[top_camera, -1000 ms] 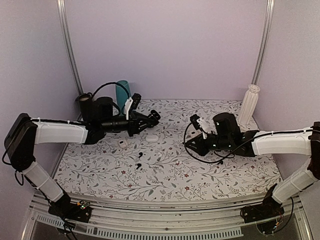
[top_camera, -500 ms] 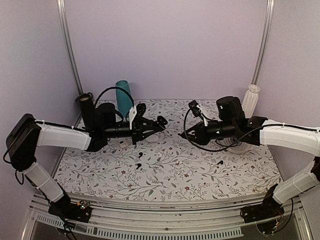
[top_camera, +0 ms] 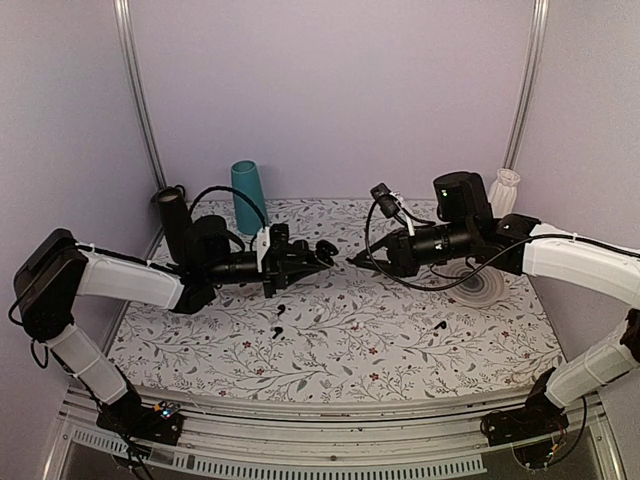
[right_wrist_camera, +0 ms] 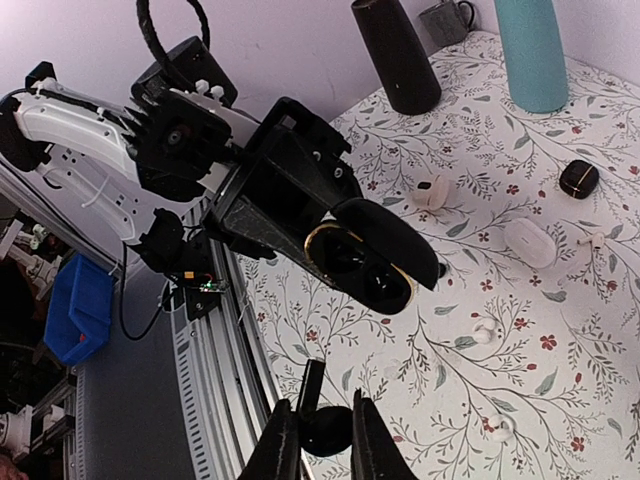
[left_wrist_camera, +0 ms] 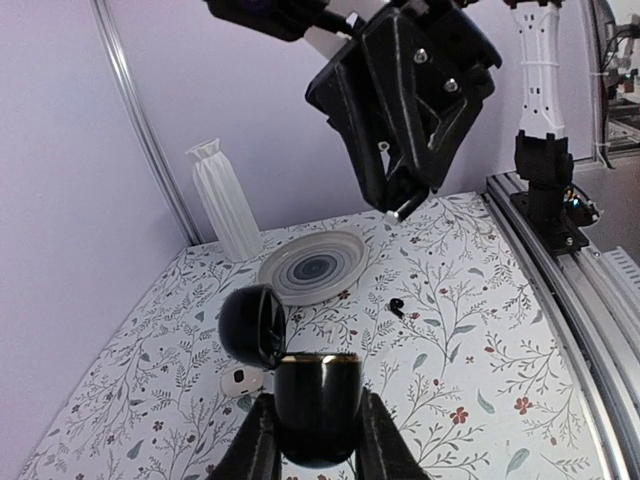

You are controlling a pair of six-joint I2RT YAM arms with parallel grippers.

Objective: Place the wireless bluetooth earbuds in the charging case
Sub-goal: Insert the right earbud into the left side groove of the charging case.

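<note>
Two grippers hang in the air left of the grey plate (top_camera: 480,285): the left gripper (top_camera: 312,255) is clamped on the open-lidded charging case (left_wrist_camera: 318,400), and the right gripper (right_wrist_camera: 321,415), between case and plate, pinches one black earbud (right_wrist_camera: 328,432). Another earbud (top_camera: 438,325) lies just on the plate's near side.

I see the charging case (left_wrist_camera: 318,400), glossy black with a gold rim, held off the worktop (left_wrist_camera: 470,330) in the left end effector (left_wrist_camera: 318,445), lid hinged open. One tiny black earbud (right_wrist_camera: 325,428) is pinched in the right end effector (right_wrist_camera: 325,450), near the case. A second earbud (top_camera: 438,325) lies on the worktop.
</note>
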